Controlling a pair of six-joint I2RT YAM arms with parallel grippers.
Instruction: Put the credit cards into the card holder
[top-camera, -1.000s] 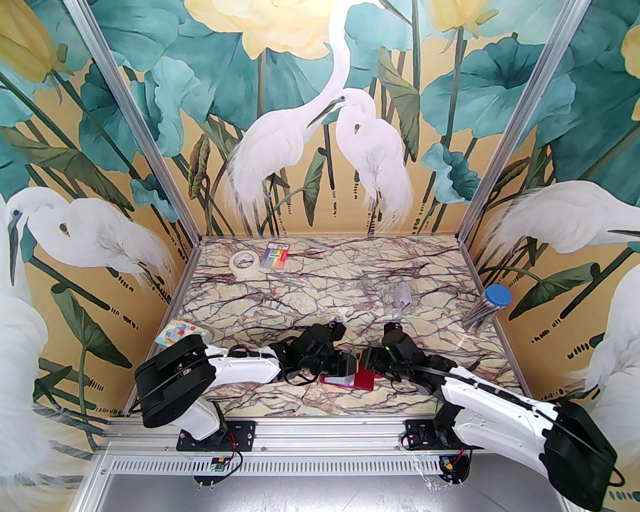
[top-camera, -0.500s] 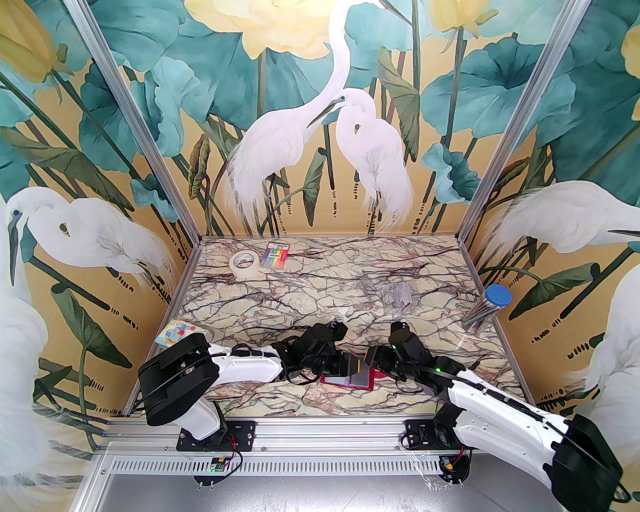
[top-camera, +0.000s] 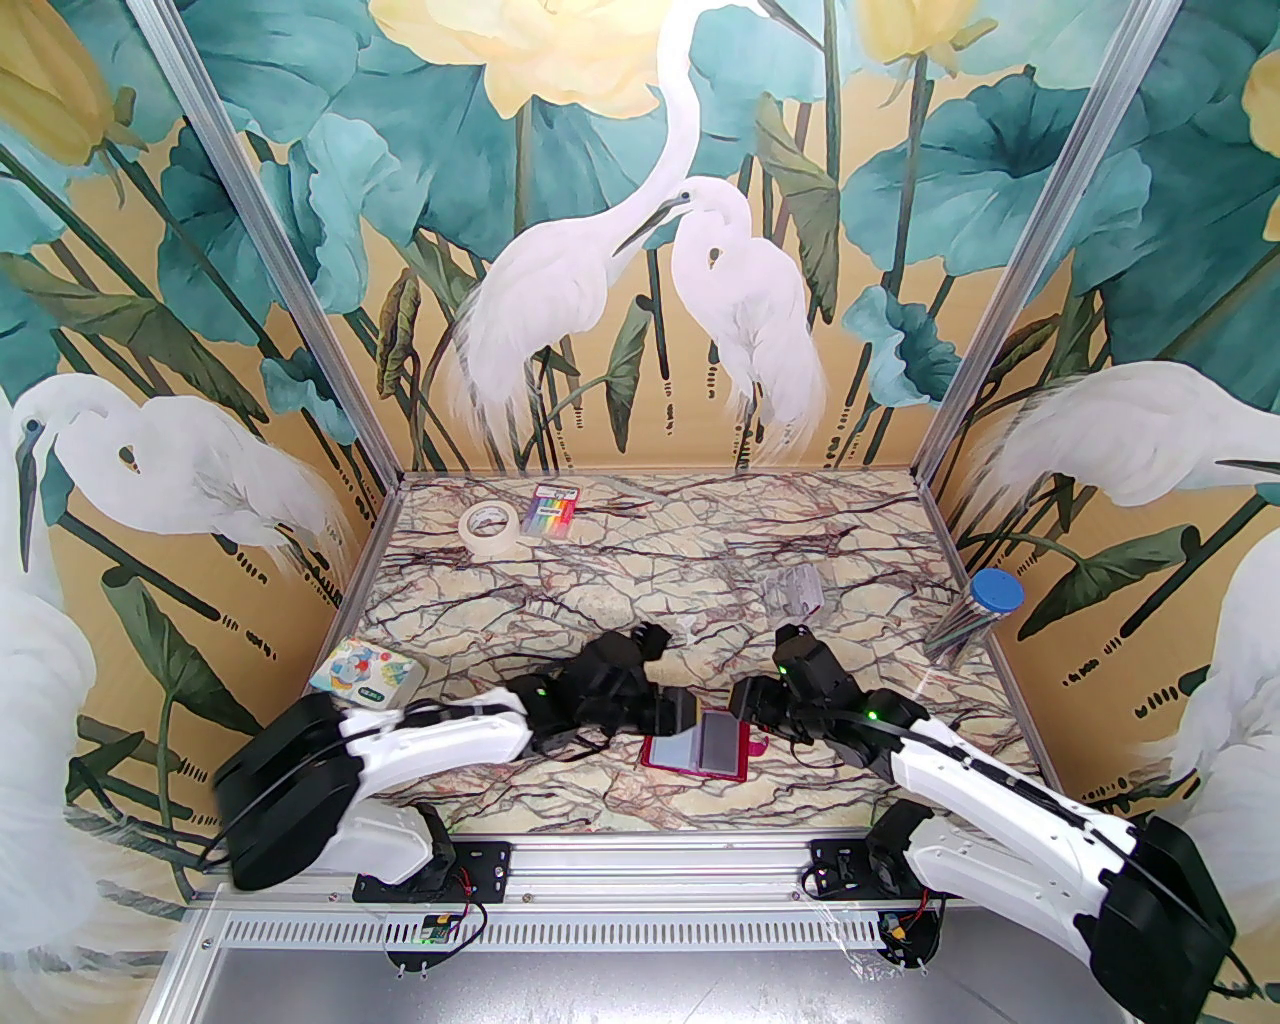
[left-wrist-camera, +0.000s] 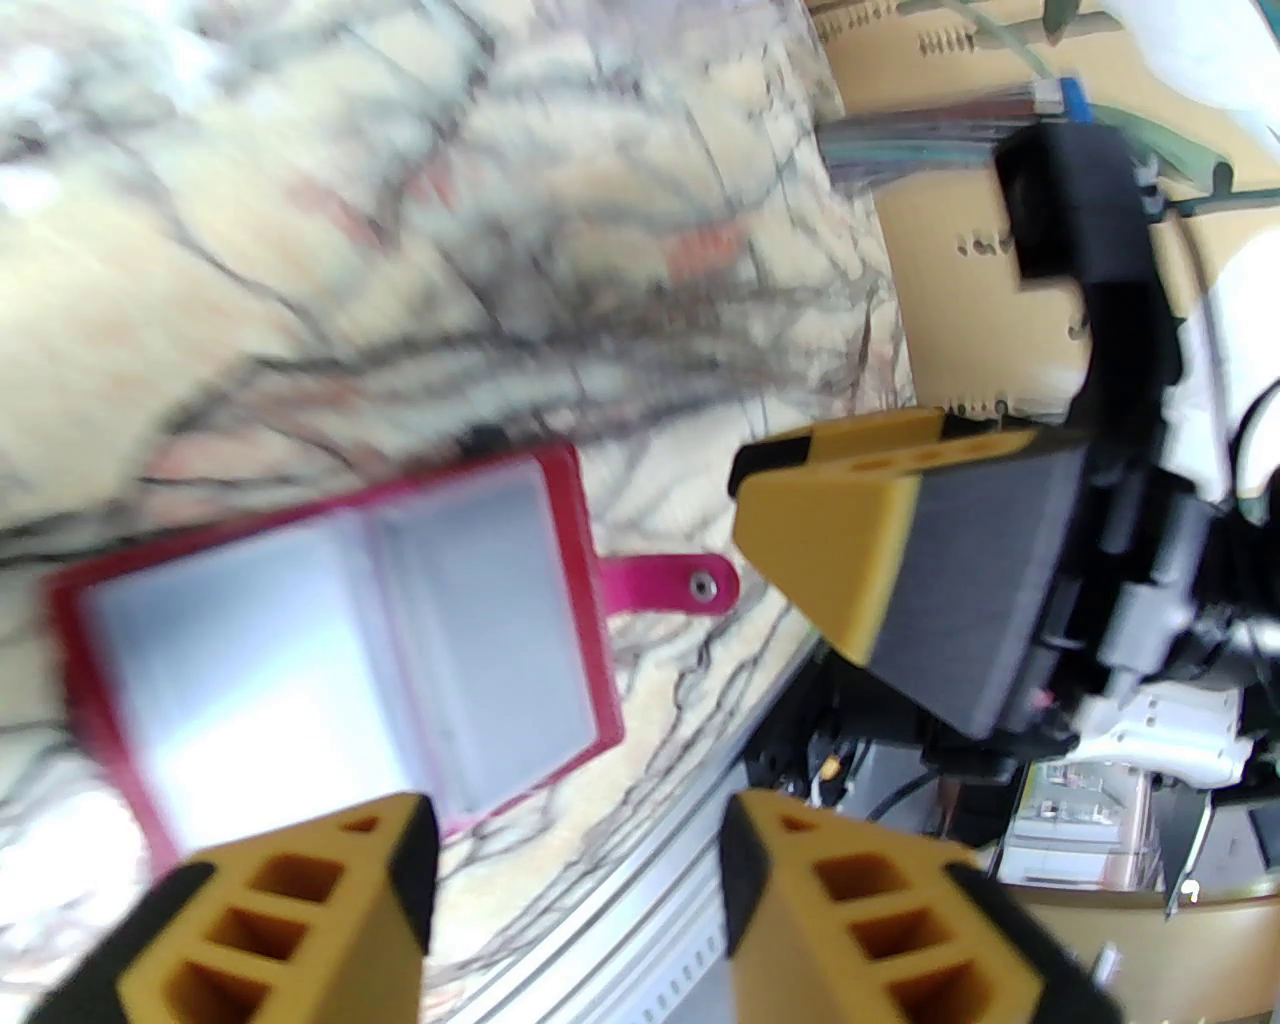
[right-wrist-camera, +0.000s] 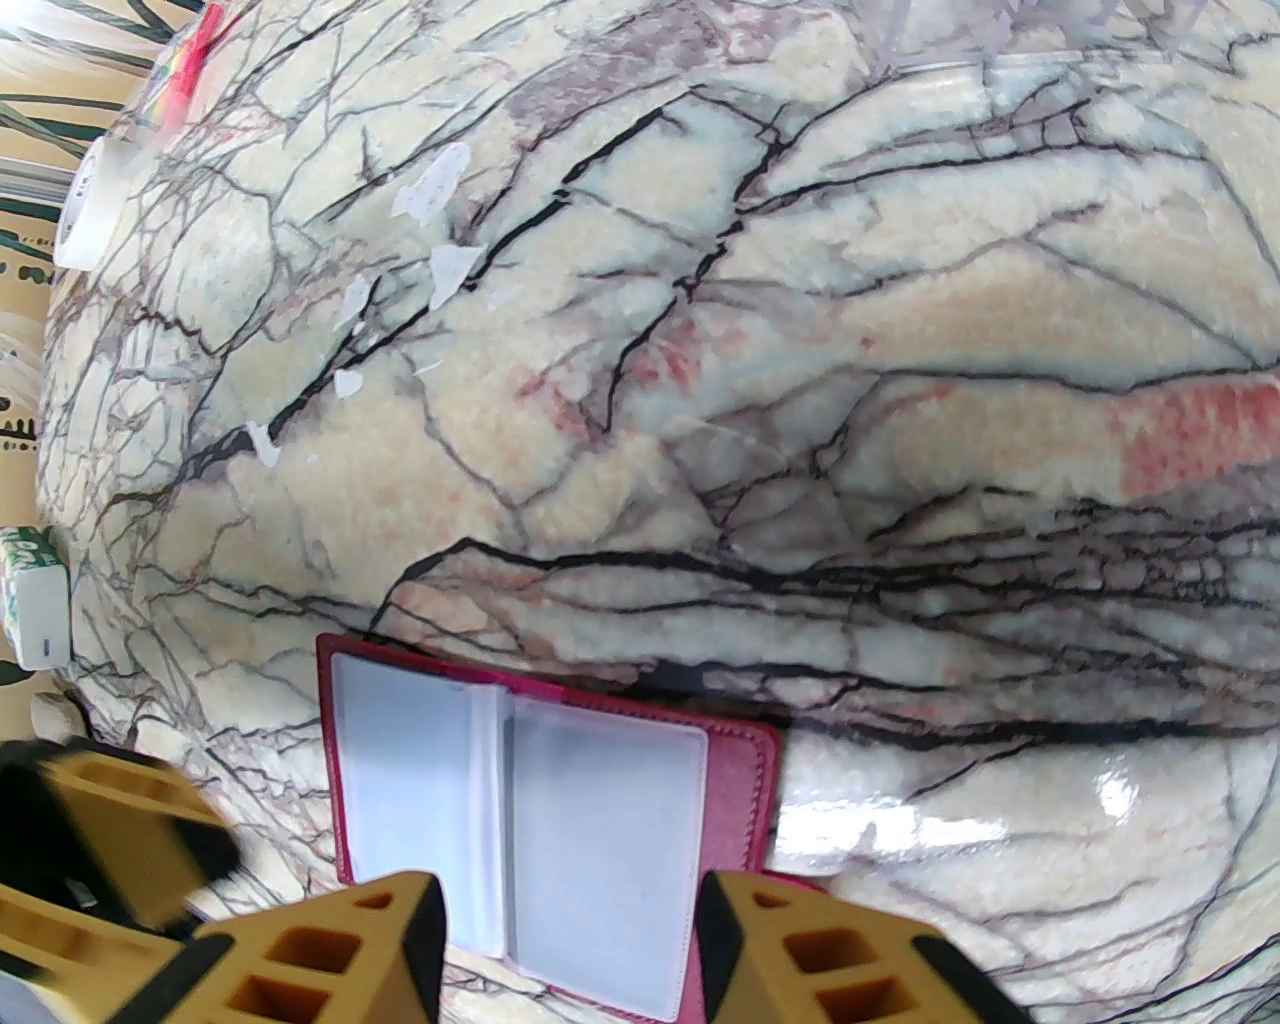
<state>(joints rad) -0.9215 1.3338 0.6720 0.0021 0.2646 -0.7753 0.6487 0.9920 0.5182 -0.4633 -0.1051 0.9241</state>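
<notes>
Near counter edge, centre.

- card holder (top-camera: 697, 752): dark red, lies open and flat on the counter (top-camera: 640, 590), between the two claws. Snap tab (left-wrist-camera: 665, 583) sticks out on its right side.
- Both inner pages show pale panels. The right page shows only a clear plastic sleeve, with no card seen in it. The left page looks like a plain sleeve too.
- left claw (left-wrist-camera: 575, 900): fingers apart, nothing between them. Its wrist view is badly smeared and the holder's outline is soft there.
- right claw (right-wrist-camera: 570, 960): fingers apart, nothing pinched. The holder's near edge is cut off behind these fingers, so contact cannot be told.
- clear case (top-camera: 795, 590): mid-counter on the right, contents too small to make out.

Edges and room:
- The holder sits close to the near edge.
- The middle of the counter behind it is bare marble, apart from small clear flecks (right-wrist-camera: 440, 270).
- tape roll (top-camera: 488, 527) and striped packet (top-camera: 555, 510) are in the far left corner.
- patterned box (top-camera: 362, 668) is at the left edge.
- blue-capped tube (top-camera: 975, 610) lies by the right wall.
</notes>
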